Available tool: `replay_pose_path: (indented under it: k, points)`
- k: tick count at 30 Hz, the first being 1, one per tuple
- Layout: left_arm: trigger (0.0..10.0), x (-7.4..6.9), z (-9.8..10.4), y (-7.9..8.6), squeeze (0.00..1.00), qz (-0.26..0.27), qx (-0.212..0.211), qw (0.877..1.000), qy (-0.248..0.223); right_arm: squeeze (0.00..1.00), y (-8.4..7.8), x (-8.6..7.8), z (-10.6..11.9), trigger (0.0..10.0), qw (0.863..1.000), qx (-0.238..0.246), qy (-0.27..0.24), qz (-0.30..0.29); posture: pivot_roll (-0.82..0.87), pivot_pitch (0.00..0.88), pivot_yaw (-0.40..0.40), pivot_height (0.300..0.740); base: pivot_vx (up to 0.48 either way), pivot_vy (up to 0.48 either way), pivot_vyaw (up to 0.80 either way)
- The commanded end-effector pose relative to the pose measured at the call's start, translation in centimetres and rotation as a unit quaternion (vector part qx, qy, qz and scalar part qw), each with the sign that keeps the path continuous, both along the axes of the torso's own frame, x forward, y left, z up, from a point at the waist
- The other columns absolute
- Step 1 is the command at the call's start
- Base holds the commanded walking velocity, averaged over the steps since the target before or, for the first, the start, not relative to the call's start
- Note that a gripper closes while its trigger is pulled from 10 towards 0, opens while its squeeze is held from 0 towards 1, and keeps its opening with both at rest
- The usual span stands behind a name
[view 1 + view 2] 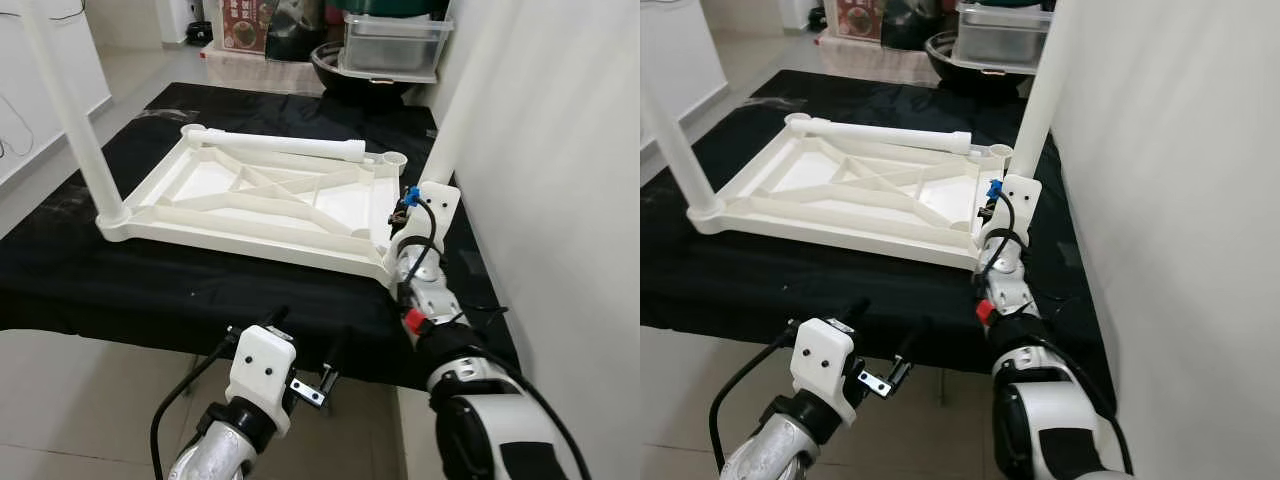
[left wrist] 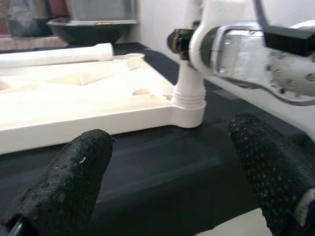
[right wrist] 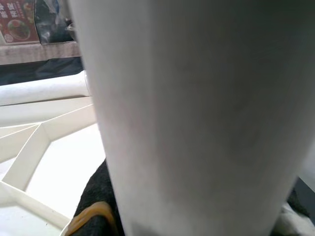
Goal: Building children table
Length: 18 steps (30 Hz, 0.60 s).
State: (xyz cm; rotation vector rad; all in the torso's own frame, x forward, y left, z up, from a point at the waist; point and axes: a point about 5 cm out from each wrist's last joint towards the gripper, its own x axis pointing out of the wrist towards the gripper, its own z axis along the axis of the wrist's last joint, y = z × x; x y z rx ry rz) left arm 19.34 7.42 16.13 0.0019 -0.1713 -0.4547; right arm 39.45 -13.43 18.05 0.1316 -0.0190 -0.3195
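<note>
While the tabletop (image 1: 250,200) lies inverted, right gripper (image 1: 425,200) clasps a leg (image 1: 450,130).

Even indoor light is filling the scene.
The white leg (image 3: 197,118) is blurring just before the right gripper's camera.

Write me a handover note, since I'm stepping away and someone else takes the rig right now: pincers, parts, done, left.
Right pincer: closed on the near-right leg, standing upright in its corner socket.
Left pincer: open, holding nothing, low at the near edge of the black cloth.
Tabletop: upside down on the cloth.
Done: near-left leg upright in its socket.
Left: loose leg lies across the far edge; far-right socket has no leg in it.
</note>
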Motion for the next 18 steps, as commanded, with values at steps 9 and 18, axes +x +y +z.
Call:
replay_pose_path:
  k: [9,18]
  points:
    - [10.0,0.0,-0.3,0.1,0.0,0.002,0.004,1.0,0.009,0.0,1.8,0.0,0.9,10.0,0.989,0.011,-0.079,0.127,0.1,0.084,-0.095,0.74,0.0,0.0,0.0]
    - [10.0,0.0,-0.3,0.1,0.0,0.003,0.003,1.0,0.01,0.0,0.9,0.2,2.2,10.0,0.944,0.036,-0.105,0.31,0.1,0.088,-0.092,0.74,0.0,0.0,0.0]
